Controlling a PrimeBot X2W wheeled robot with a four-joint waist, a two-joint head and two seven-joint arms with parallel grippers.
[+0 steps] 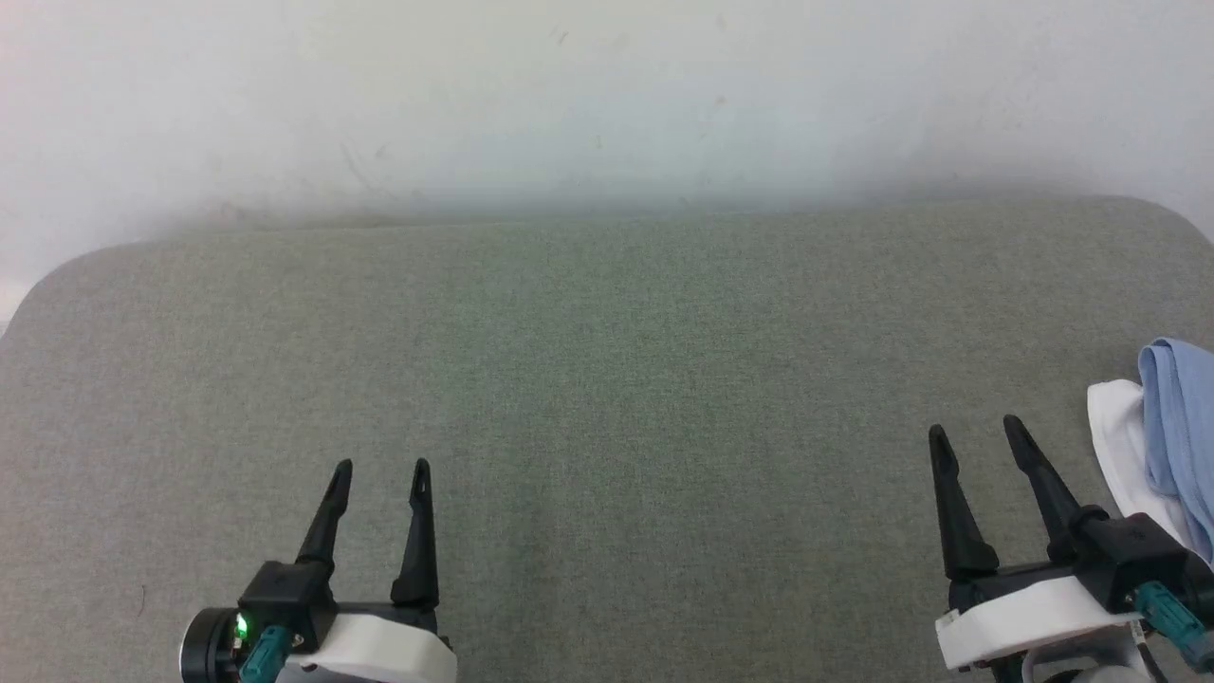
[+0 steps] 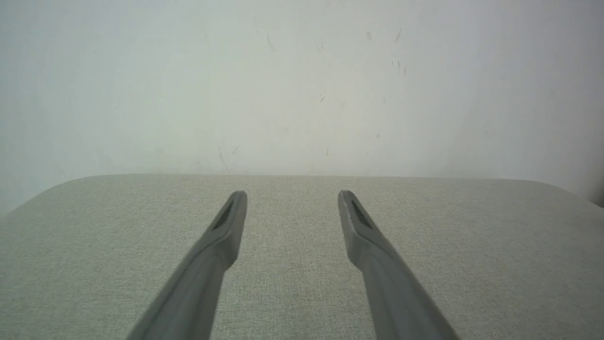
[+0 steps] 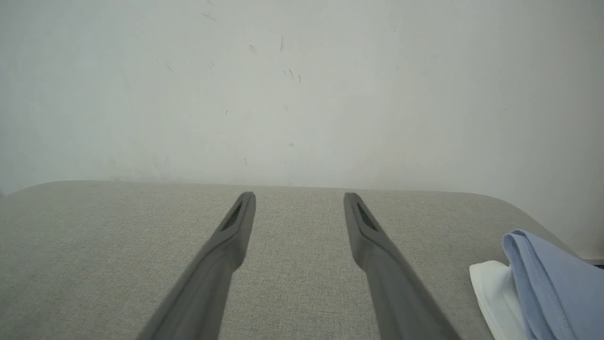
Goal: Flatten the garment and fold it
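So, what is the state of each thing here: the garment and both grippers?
garment: folded in layers at the right edge of the table, not held.
left gripper: jaws open, empty, over bare table.
right gripper: jaws open, empty, beside the garment.

The grey table (image 1: 607, 379) lies bare across the frame; the folded cloth (image 1: 1181, 427) crowds its lower right edge, and a wall (image 1: 607, 95) closes the top.
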